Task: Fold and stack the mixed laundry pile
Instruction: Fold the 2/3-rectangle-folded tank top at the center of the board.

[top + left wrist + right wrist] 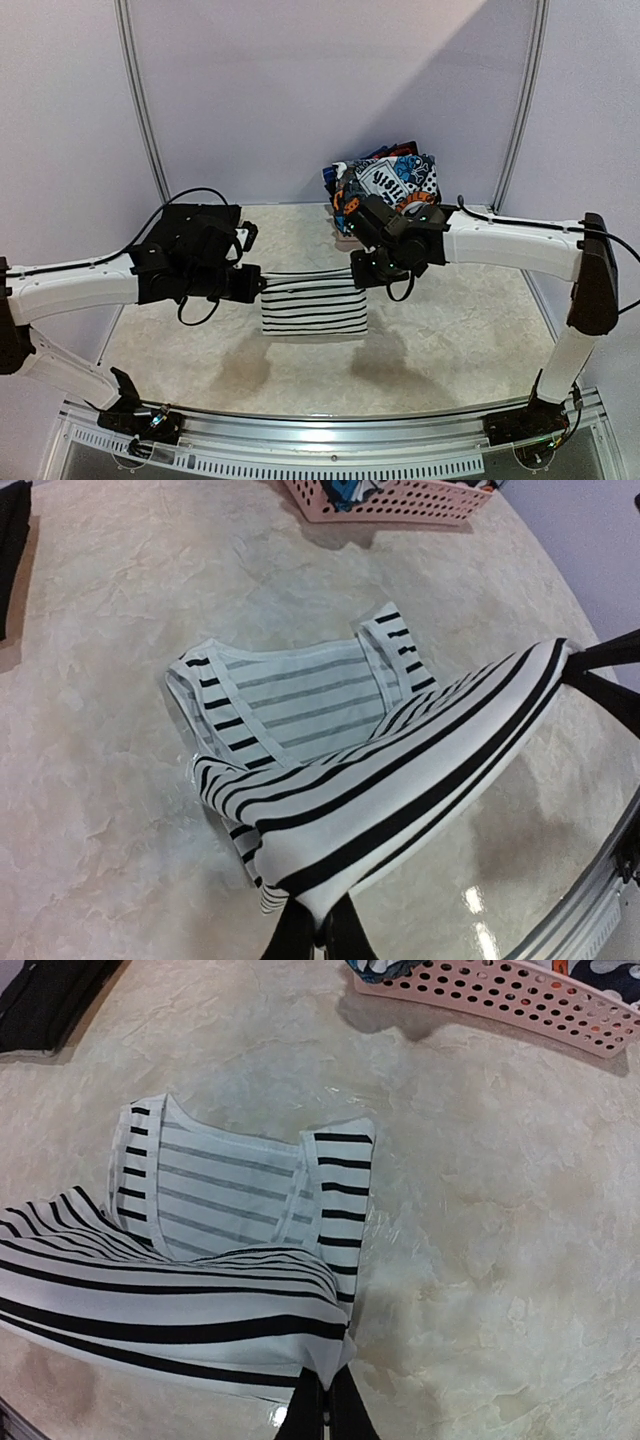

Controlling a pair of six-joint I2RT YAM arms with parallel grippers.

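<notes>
A white garment with thin black stripes [313,308] hangs stretched between my two grippers above the table, its lower part resting on the surface. My left gripper [262,282] is shut on its left corner, seen in the left wrist view [322,932] with the striped cloth [400,790] running away from it. My right gripper [362,272] is shut on the right corner, seen in the right wrist view [328,1410] with the cloth [180,1305] spreading left. The rest of the laundry pile, with the graphic print on top [392,180], sits at the back.
A pink latticed basket [520,1000] holding the remaining pile stands at the back of the table, also in the left wrist view [400,498]. A black garment [195,222] lies at the back left, under the left arm. The table's metal front rail [320,425] runs along the near edge.
</notes>
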